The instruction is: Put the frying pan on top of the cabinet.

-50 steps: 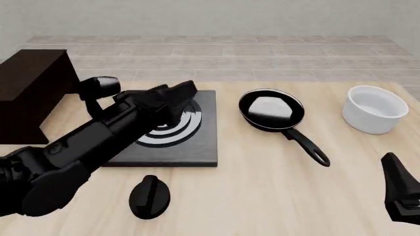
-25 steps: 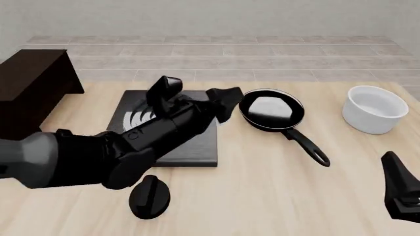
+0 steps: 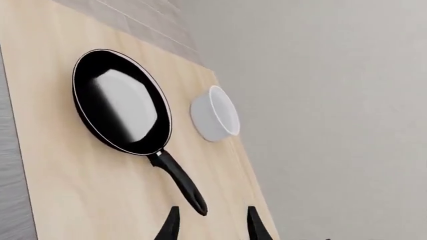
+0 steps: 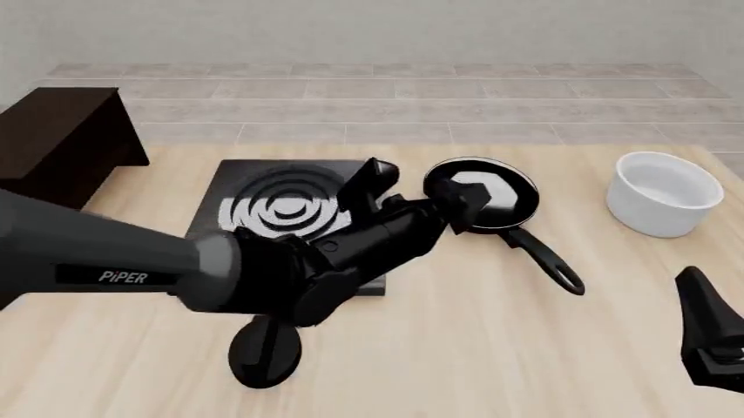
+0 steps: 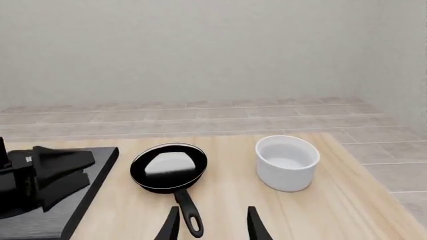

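- Front view shows the frying pan (image 4: 480,202) sitting flat on the bench (image 4: 489,348). It is well apart from the cabinet (image 4: 58,144), which stands at the far left end of the bench.
- So the job has hardly started. The pan is not lifted, and nothing rests on the flat top of the cabinet that I can see.
- The pan lies just right of the stove plate (image 4: 285,213), with its long handle (image 4: 541,257) pointing toward the near edge of the bench.
- The left hand (image 4: 419,193) reaches across the stove plate and sits right by the pan's left rim. Its two fingers are spread apart and hold nothing. I cannot tell from this view if one finger touches the rim.
- Left wrist view shows the pan (image 3: 123,102) out ahead of the spread fingers (image 3: 170,227), with the handle's loop end nearest them and a gap between them.
- The right hand (image 4: 709,348) waits low near the front right corner of the bench, away from the pan. In the right wrist view its fingers (image 5: 170,225) are spread too, and it holds nothing.
- A white bowl (image 4: 663,193) stands to the right of the pan, not touching it. A black knob (image 4: 265,348) lies in front of the stove plate.
- What is left, I think: grab the pan, lift it, carry it over the stove plate to the cabinet, and set it down on top.
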Robot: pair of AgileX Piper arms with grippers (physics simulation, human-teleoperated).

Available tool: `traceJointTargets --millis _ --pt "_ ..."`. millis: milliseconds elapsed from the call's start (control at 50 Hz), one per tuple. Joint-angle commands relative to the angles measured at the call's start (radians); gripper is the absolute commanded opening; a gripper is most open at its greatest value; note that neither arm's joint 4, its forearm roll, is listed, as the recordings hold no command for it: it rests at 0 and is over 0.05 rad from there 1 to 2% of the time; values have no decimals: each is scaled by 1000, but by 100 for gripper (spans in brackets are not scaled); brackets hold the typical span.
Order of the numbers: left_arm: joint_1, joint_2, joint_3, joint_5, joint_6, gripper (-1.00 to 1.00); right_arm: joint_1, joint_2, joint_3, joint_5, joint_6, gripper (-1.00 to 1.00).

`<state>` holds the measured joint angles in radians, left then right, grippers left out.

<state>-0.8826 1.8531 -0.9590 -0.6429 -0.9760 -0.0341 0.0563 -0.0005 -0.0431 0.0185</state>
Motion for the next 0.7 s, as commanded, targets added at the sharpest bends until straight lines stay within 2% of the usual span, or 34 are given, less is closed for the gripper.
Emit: traceJointTargets --millis 20,140,700 --pt "-6 101 -79 15 -49 100 -3 5 0 -3 5 100" --pt "7 173 -114 21 -90 100 -6 10 0 -8 10 100" --pt "-30 315 -256 87 -146 100 -16 16 0 -15 26 100"
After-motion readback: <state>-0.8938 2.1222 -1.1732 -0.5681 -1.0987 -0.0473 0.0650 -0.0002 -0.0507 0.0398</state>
